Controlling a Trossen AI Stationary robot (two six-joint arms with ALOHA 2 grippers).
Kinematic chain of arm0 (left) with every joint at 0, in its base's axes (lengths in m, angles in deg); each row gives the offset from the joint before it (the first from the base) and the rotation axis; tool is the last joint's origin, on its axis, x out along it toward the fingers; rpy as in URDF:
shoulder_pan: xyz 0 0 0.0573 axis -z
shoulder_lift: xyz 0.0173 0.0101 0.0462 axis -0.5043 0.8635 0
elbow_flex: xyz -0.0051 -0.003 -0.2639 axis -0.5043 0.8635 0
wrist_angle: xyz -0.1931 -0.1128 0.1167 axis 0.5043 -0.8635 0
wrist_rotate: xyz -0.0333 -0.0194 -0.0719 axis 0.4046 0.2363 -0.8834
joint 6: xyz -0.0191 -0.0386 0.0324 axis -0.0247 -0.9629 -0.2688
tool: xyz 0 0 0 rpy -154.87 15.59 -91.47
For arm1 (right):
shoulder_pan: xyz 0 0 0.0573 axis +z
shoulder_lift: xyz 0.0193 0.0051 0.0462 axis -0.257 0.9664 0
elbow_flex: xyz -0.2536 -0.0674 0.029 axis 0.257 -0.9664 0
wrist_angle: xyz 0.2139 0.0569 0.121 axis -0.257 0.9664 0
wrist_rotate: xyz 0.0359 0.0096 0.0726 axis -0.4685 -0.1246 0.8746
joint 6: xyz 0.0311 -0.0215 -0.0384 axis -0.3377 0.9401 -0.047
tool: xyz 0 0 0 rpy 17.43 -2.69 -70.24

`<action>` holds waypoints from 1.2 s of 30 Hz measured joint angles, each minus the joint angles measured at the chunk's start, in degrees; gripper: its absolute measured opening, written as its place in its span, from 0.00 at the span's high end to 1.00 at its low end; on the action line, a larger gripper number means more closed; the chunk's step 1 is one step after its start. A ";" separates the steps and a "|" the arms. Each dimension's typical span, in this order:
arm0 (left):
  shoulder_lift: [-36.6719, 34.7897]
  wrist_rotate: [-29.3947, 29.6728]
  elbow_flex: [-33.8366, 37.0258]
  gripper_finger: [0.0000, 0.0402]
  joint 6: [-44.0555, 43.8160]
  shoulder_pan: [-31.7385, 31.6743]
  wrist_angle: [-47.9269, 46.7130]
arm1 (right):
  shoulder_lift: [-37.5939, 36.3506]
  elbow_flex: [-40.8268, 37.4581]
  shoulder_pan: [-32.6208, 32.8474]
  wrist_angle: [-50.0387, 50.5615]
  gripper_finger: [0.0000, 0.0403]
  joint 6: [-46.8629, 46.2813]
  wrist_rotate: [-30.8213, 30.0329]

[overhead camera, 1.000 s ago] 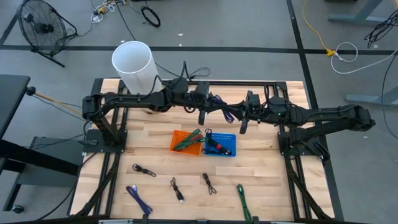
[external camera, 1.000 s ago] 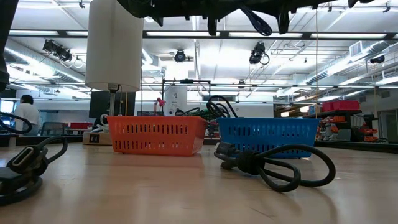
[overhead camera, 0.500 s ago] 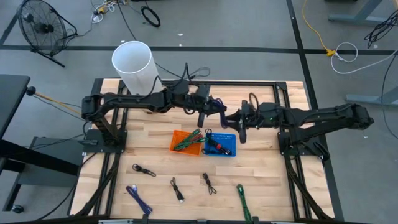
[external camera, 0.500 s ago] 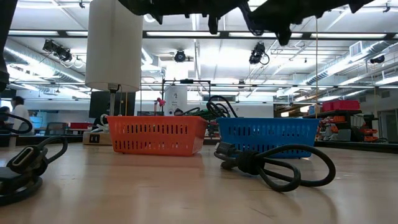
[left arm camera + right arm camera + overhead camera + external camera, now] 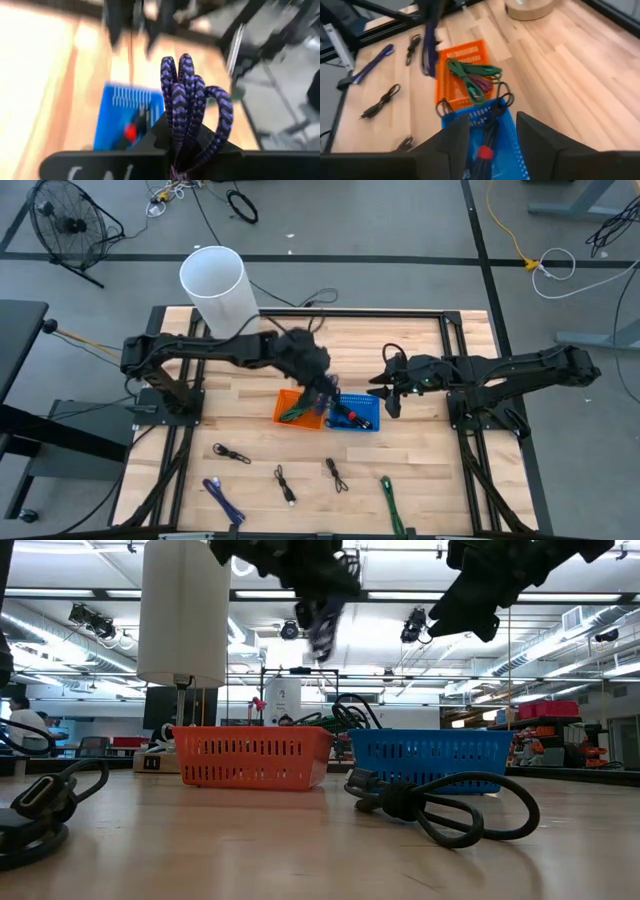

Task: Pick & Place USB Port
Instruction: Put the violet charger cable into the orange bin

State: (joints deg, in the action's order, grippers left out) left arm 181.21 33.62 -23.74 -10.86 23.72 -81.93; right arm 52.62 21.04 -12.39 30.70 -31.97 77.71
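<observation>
My left gripper is shut on a coiled purple-and-black braided cable and holds it over the place where the orange basket and the blue basket meet. In the low view the cable hangs well above both baskets. The orange basket holds green cables and the blue basket holds black ones. My right gripper stands open and empty, above and to the right of the blue basket. My left gripper pinches the coiled cable between its two fingers near one end of the bundle. The looped end sticks out beyond the fingertips. The fingers come from above, pointing down, and the bundle hangs below them, lifted clear of the baskets.
Loose cables lie on the near half of the table: black ones, a purple one and a green one. A tall white cylinder stands at the far left.
My right gripper has let go of the purple cable that both grippers held and has drawn back a little toward the near edge. My left gripper has carried the cable toward the near edge and down, from behind the baskets to over them.
</observation>
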 joint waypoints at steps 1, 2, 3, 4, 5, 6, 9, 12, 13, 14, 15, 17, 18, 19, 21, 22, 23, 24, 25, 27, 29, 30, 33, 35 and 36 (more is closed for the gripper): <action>-0.33 1.15 -0.01 0.95 0.00 0.92 -2.67 | 0.00 0.00 0.00 -0.01 0.60 0.04 -0.27; -0.57 2.17 -0.01 0.95 -0.02 1.91 -5.02 | 0.00 0.00 0.00 -0.13 0.60 0.04 -0.32; -0.65 3.03 0.00 0.95 -0.40 2.85 -6.95 | 0.00 0.00 -0.03 -0.13 0.61 0.07 -0.32; -0.65 3.63 0.00 0.95 -0.54 3.68 -8.85 | -0.02 0.00 -0.03 -0.16 0.61 0.27 -0.34; -0.63 4.27 0.02 0.95 -0.61 4.58 -10.90 | -0.02 0.00 0.00 -0.32 0.61 0.47 -0.76; -0.63 4.84 0.08 0.95 -0.62 5.35 -12.83 | -0.02 0.03 0.00 -0.44 0.61 0.65 -1.59; -0.63 7.70 0.08 0.95 -0.59 6.97 -17.76 | -0.04 0.04 0.00 -0.56 0.61 0.81 -3.35; -0.59 14.03 0.08 0.95 0.65 7.88 -21.85 | -0.05 0.07 -0.02 -0.60 0.61 0.81 -4.55; -0.59 16.31 0.08 0.95 1.08 8.09 -22.76 | -0.07 0.09 -0.01 -0.62 0.61 0.77 -4.86; -0.59 17.87 0.08 0.95 1.46 8.13 -23.58 | -0.07 0.09 -0.03 -0.64 0.61 0.52 -4.86; -0.57 18.92 0.08 0.95 2.08 8.12 -24.10 | -0.07 0.09 -0.03 -0.72 0.61 0.43 -4.86; -0.54 20.60 0.08 0.95 2.99 7.98 -24.34 | -0.07 0.09 -0.03 -1.03 0.61 0.43 -4.86; -0.54 21.37 0.08 0.95 3.47 7.97 -24.39 | -0.07 0.09 -0.03 -1.07 0.61 0.43 -4.85; -0.54 21.81 0.08 0.95 3.60 7.97 -24.54 | -0.07 0.09 -0.03 -1.11 0.61 0.43 -4.86; -0.48 22.52 0.08 0.95 4.14 7.97 -24.89 | -0.07 0.09 -0.03 -1.28 0.61 0.43 -4.86; -0.48 22.77 0.08 0.95 4.35 7.97 -25.21 | -0.07 0.09 -0.03 -1.30 0.61 0.43 -4.86; -0.48 23.23 0.08 0.95 4.39 7.97 -25.72 | -0.07 0.09 -0.03 -1.29 0.61 0.42 -4.86; -0.48 23.89 0.08 0.95 4.39 7.97 -26.30 | -0.07 0.09 -0.03 -1.31 0.61 0.43 -4.86; -0.45 24.29 0.08 0.95 4.43 7.97 -26.72 | -0.07 0.09 -0.03 -1.42 0.61 0.43 -4.86; -0.37 24.65 0.08 0.95 4.52 8.02 -26.72 | -0.07 -0.28 -0.03 -2.79 0.61 0.49 -4.86; 0.04 24.75 0.09 0.95 4.55 8.00 -26.68 | -0.09 -1.04 -0.03 -4.00 0.61 1.18 -4.85; 0.23 24.77 0.10 0.95 4.55 8.00 -26.87 | -0.07 -1.36 -0.03 -4.42 0.61 1.54 -4.84; 1.27 24.79 0.08 0.95 4.55 8.00 -26.66 | -0.09 -1.53 -0.03 -5.11 0.61 1.83 -4.84; 1.92 24.79 0.16 0.95 4.51 8.00 -27.48 | -0.09 -1.53 -0.03 -5.26 0.61 1.97 -4.84; 2.32 24.78 0.13 0.95 4.52 8.00 -26.66 | -0.09 -1.53 -0.03 -5.45 0.61 1.99 -4.84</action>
State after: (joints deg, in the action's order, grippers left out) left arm 183.53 58.40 -23.61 -6.34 31.71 -108.59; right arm 52.53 19.51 -12.41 25.25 -29.98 72.87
